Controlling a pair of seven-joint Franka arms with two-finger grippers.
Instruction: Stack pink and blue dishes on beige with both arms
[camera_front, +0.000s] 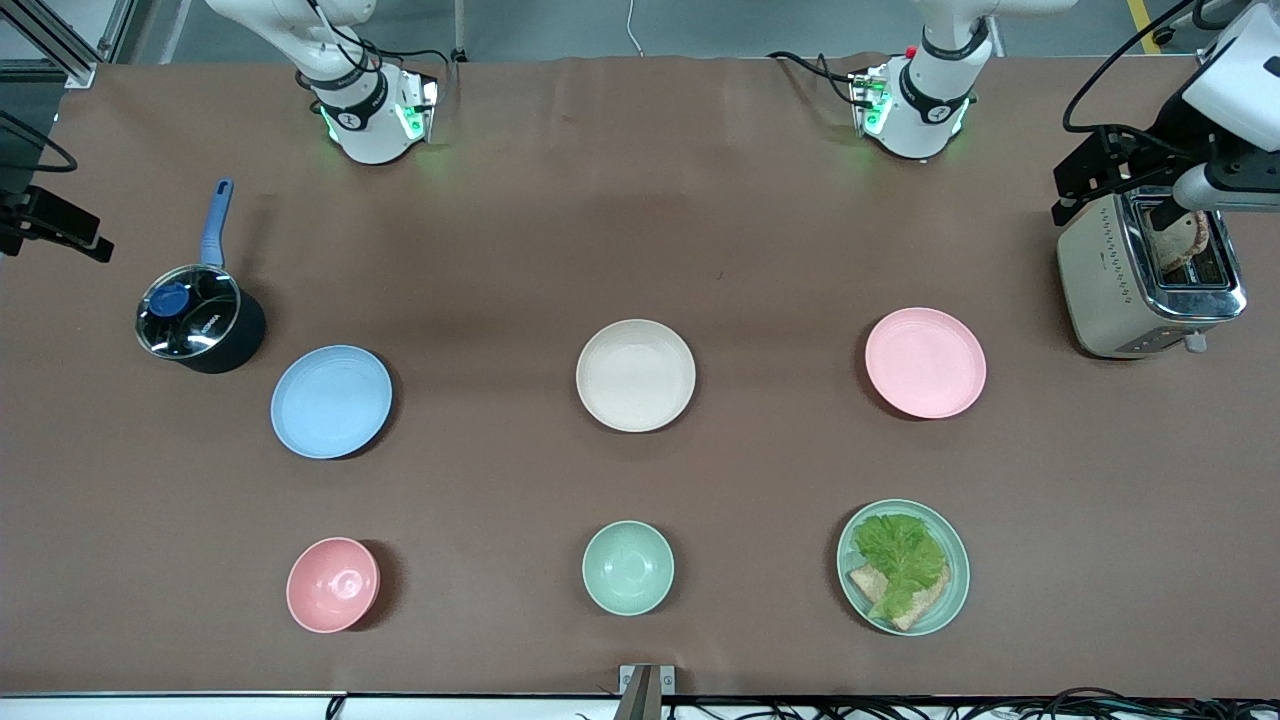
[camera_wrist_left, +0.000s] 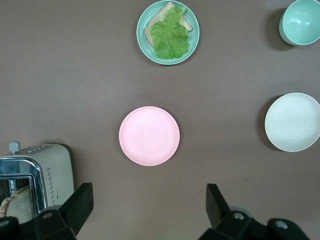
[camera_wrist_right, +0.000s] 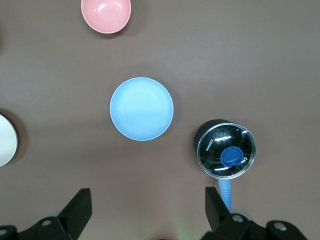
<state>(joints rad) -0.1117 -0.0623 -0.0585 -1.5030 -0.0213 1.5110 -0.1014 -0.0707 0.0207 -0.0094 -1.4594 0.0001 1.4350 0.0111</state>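
a: nearest the front camera, what sits on the counter (camera_front: 640, 230)?

b: a pink bowl (camera_front: 333, 584), a green bowl (camera_front: 628, 567) and a green plate (camera_front: 903, 567) with lettuce and bread, in a row.

a: and the dishes?

b: next row up. beige plate (camera_front: 636, 375) at the middle, blue plate (camera_front: 331, 401) at its nine o'clock in the front view, pink plate (camera_front: 925, 362) at its three o'clock. all well apart, nothing stacked.

a: farther still?

b: a lidded saucepan (camera_front: 200, 318) just beside the blue plate, and a toaster (camera_front: 1145, 275) at the left arm's end.

a: grippers?

b: left gripper (camera_wrist_left: 150, 202) hangs over bare counter near the pink plate, fingers spread, empty. right gripper (camera_wrist_right: 148, 202) hangs near the blue plate, also spread and empty.
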